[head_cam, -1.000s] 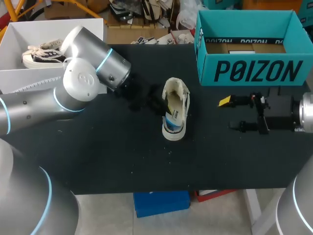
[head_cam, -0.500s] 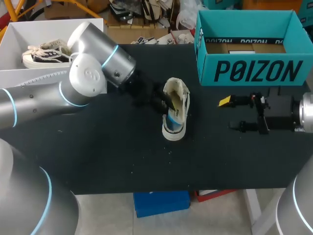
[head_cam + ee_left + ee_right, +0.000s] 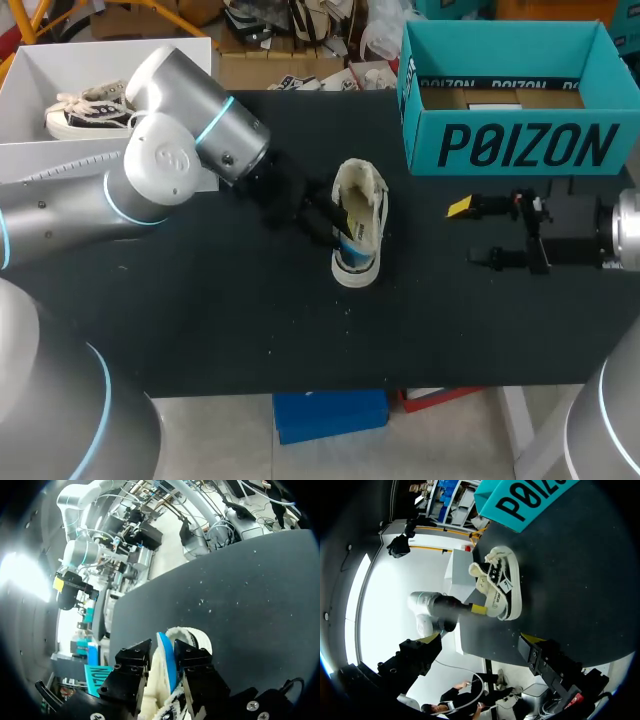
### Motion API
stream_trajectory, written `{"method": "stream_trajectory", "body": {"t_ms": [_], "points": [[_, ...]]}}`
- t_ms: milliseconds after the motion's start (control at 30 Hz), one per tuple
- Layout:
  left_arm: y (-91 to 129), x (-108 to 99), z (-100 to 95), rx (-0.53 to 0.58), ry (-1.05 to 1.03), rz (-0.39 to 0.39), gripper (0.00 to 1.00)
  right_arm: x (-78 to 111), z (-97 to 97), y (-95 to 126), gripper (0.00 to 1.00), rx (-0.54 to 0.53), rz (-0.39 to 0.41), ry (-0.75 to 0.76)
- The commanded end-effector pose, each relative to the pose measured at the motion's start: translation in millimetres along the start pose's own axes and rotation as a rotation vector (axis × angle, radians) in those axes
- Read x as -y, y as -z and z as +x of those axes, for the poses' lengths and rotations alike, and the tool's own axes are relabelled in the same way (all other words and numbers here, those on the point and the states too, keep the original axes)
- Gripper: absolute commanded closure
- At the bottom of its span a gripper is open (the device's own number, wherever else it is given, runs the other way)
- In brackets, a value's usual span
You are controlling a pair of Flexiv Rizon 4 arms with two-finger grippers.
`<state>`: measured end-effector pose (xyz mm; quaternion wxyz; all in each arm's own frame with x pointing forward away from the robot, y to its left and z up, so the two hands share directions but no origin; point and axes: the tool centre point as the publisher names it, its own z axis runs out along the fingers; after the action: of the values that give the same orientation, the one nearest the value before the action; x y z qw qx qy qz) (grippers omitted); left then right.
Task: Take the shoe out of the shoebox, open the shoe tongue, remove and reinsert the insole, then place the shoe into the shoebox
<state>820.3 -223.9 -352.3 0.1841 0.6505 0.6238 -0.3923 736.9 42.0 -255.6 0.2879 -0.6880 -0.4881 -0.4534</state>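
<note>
Your left end effector [image 3: 162,652] is narrowed on the blue insole [image 3: 166,666], which stands on edge between its fingers against the fleece lining. The cream fleece-lined low shoe [image 3: 362,205] sits mid black tabletop [image 3: 200,320], toe toward the far edge. The teal cardboard shoebox [image 3: 520,145] stands at the far right corner. Your right end effector [image 3: 472,232] hangs wide and empty near the right edge.
</note>
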Motion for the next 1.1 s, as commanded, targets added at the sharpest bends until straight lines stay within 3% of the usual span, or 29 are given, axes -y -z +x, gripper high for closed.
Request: {"method": "stream_trajectory", "body": {"t_ms": [33, 133, 600, 800, 1100], "points": [[-3.0, 1.0, 3.3, -0.027, 0.007, 0.007, 0.91, -0.6, 0.3, -1.2, 0.00, 0.001, 0.000, -0.001], [-6.5, -1.9, 7.5, -0.033, 0.019, 0.014, 1.00, -0.6, 0.3, -1.2, 0.00, 0.001, 0.000, -0.001], [-8.0, -15.4, 12.9, -0.029, 0.041, -0.020, 1.00, -0.6, 0.3, -1.2, 0.00, 0.001, 0.000, -0.001], [-16.2, -9.3, 7.9, 0.000, 0.041, 0.011, 1.00, -0.6, 0.3, -1.2, 0.00, 0.001, 0.000, -0.001], [-26.4, -7.2, 20.1, 0.001, 0.078, 0.023, 1.00, -0.6, 0.3, -1.2, 0.00, 0.001, 0.000, -0.001]]}}
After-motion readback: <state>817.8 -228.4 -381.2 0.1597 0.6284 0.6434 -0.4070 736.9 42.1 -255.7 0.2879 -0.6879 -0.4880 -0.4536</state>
